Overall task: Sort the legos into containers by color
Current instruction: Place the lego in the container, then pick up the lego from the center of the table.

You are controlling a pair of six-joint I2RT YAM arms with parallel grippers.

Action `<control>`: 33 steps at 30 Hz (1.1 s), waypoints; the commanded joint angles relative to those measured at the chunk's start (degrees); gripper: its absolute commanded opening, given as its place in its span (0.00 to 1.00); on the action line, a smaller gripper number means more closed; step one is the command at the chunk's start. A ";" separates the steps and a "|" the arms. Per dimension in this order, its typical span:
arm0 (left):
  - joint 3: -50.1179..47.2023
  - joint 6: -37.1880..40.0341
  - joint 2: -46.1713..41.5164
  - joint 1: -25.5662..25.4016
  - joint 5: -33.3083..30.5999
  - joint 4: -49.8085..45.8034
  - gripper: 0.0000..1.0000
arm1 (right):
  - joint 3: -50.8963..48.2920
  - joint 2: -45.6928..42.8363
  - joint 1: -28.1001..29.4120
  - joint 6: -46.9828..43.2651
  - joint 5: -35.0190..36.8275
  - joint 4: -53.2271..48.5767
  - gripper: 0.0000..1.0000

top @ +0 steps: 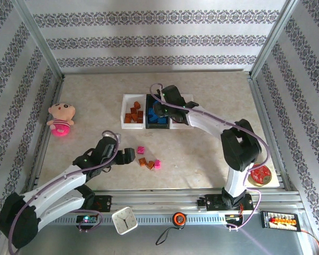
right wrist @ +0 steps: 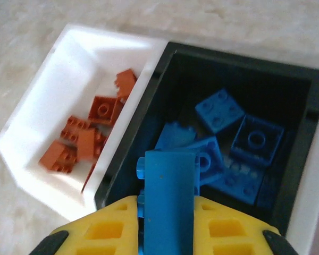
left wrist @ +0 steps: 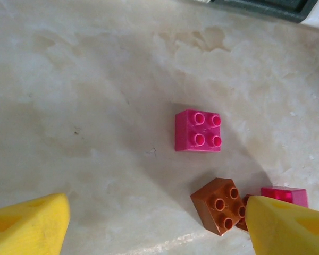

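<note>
Across the top view your table (top: 212, 154) carries a row of three trays (top: 133, 96) at upper centre. Above the black middle tray (right wrist: 239, 58), your right gripper (right wrist: 169, 207) is clamped on a blue brick (right wrist: 169, 175). Lower left, your left gripper (left wrist: 158, 223) hangs fingers apart over a pink brick (left wrist: 198, 130) and a brown brick (left wrist: 219, 205) lying on the table.

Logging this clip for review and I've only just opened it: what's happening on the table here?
The right gripper is shut on a blue brick and holds it above the black middle tray, which already holds blue bricks. The white tray beside it holds orange-brown bricks. The left gripper is open over the table, near a loose pink brick and a loose orange-brown brick. So a few bricks are not yet sorted.
</note>
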 commanded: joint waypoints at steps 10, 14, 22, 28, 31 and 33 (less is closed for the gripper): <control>7.70 3.67 20.64 -4.64 1.85 12.60 0.77 | 3.03 0.99 -1.07 1.63 4.72 -3.21 0.74; 10.16 3.46 28.51 -5.69 2.07 16.72 0.62 | -5.65 -6.19 0.49 1.44 4.48 -0.69 0.75; 12.85 4.80 37.58 -6.82 -4.29 14.57 0.46 | -20.61 -20.84 5.52 2.33 6.02 2.54 0.76; 13.30 5.03 32.70 -8.38 -3.43 13.58 0.35 | -32.29 -31.69 7.62 6.14 9.06 3.19 0.76; 18.10 6.13 29.87 -10.43 -2.84 10.29 0.32 | -39.65 -39.61 7.57 8.78 13.31 2.54 0.76; 22.78 6.81 30.50 -11.20 -1.33 9.63 0.31 | -44.01 -45.40 7.40 10.53 15.90 1.50 0.77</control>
